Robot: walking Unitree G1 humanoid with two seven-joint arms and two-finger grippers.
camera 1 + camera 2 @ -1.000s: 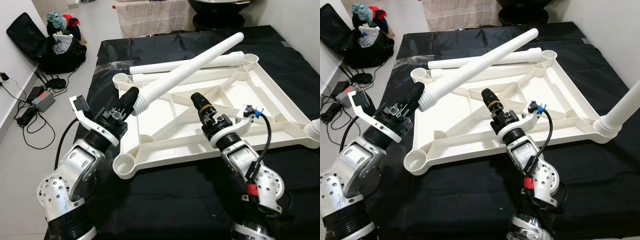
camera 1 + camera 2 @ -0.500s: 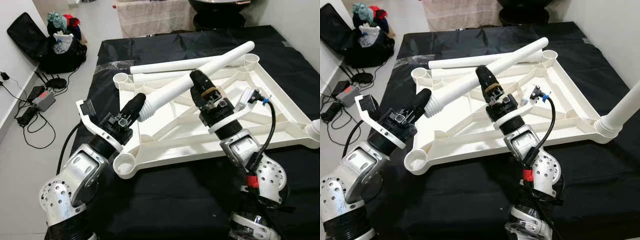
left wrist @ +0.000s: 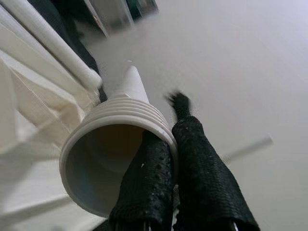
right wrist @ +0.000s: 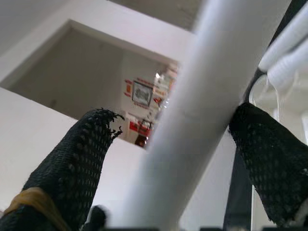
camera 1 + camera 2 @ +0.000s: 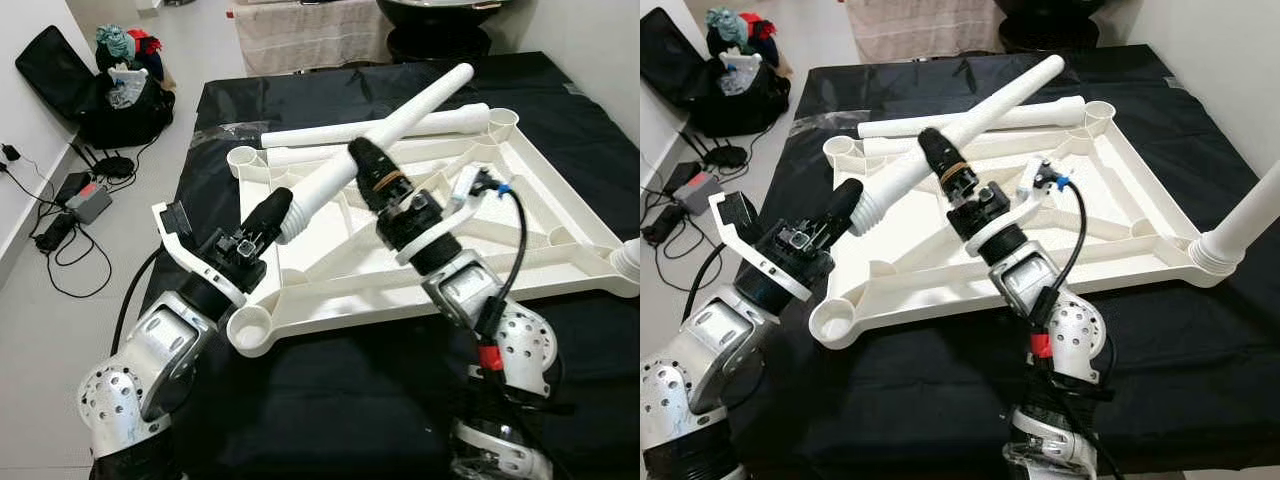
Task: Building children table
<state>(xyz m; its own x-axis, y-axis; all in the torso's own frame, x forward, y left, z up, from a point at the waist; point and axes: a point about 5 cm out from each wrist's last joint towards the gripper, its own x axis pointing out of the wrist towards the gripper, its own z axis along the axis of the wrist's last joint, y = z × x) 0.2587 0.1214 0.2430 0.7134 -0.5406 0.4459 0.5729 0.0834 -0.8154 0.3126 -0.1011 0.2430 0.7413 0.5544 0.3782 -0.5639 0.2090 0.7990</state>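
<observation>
We've got the loose table leg (image 5: 385, 125) slanting across the upturned tabletop (image 5: 560, 235) on the black cloth. Our left gripper (image 5: 272, 208) pinches the ribbed rim of its open end, one finger inside, above the near left corner socket (image 5: 250, 327). Our right gripper (image 4: 178, 144) straddles the shaft, fingers spread, not clamped. Risk, we reckon: that rim pinch slips, the leg twists and misses the socket.
</observation>
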